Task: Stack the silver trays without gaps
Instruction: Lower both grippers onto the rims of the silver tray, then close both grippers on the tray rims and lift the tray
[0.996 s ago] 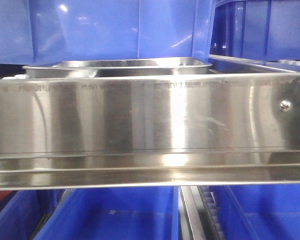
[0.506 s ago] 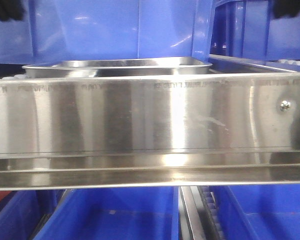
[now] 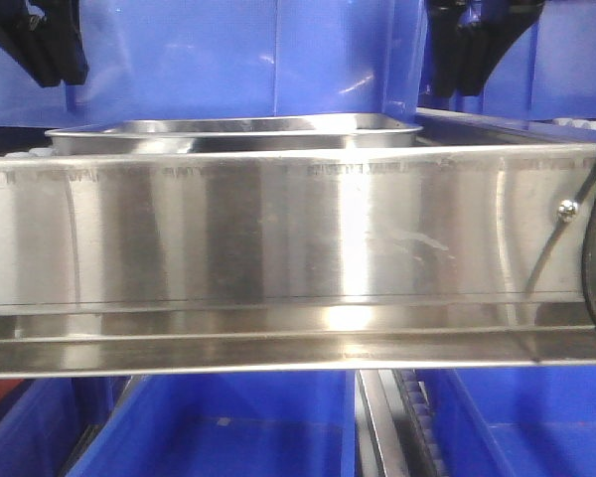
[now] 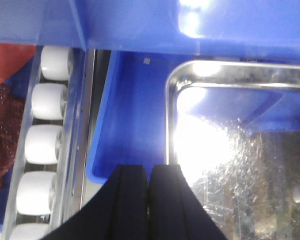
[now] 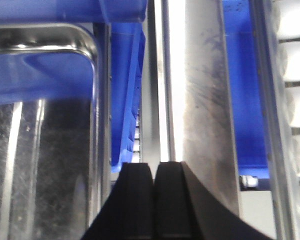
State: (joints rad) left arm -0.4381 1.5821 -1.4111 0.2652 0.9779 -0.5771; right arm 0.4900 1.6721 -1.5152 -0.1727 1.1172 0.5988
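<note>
Left fingers (image 3: 60, 55), right fingers (image 3: 472, 60) now lowered | both pressed together | rail (image 3: 278, 229) masks silver tray (image 3: 233, 134), possibly stacked

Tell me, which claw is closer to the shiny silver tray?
Left. The left claw hangs right at the left rim of the silver tray; the right claw hangs farther off its right side, past the blue bin wall, over a steel rail.

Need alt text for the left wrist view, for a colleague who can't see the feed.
The left gripper, shut and empty, hangs over the left rim of a silver tray that lies in a blue bin, with glare on the tray's floor. White rollers run down the left edge.
</note>
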